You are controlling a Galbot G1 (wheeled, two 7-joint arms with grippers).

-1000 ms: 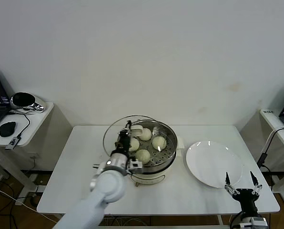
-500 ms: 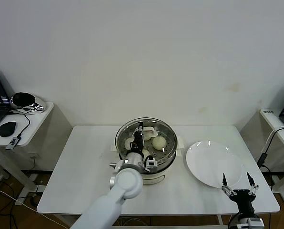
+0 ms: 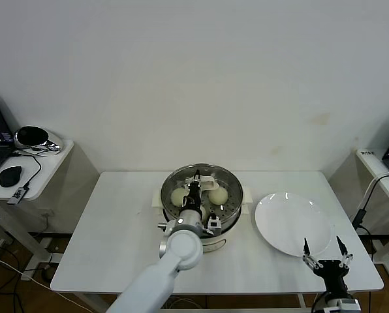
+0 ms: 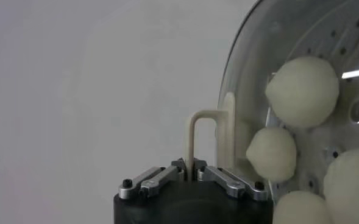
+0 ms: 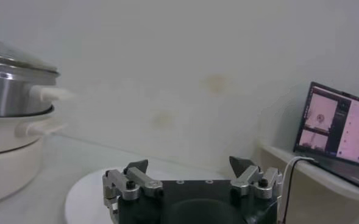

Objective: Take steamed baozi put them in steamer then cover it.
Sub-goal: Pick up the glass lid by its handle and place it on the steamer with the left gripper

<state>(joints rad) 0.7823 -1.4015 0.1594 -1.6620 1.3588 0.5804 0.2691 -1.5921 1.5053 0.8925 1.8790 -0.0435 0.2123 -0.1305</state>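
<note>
cover [image 3: 199, 184]: round glass lid lying flat over the steamer, about level, rim roughly matching the basket's rim; I cannot tell if it is fully seated.
cover handle [image 4: 199, 141]: cream loop standing up from the lid's middle; in the head view its long axis runs roughly left to right.
left gripper [image 3: 195, 193]: directly above the cover's centre, fingers pressed together on the handle; the wrist view shows both fingertips meeting at one leg of the loop.
steamer [image 3: 232, 207]: shiny steel basket on a cream-white pot base, on the white table [image 3: 109, 235] a little left of its middle, short cream side handles sticking out left and right.
steamed baozi [image 4: 302, 91]: four counted through the glass in the left wrist view, all on the perforated floor; the head view shows only two plainly, the arm hiding the rest.
right gripper [image 3: 322, 255]: low at the near right edge of the table, fingers spread wide, holding nothing, well apart from the steamer.
plate [image 3: 292, 223]: one, white, bare, right of the steamer, just beyond the right gripper.
counts: one cover, one steamer, four baozi, one plate.
surroundings: laptop [image 5: 338, 125] on a side shelf to the right.
</note>
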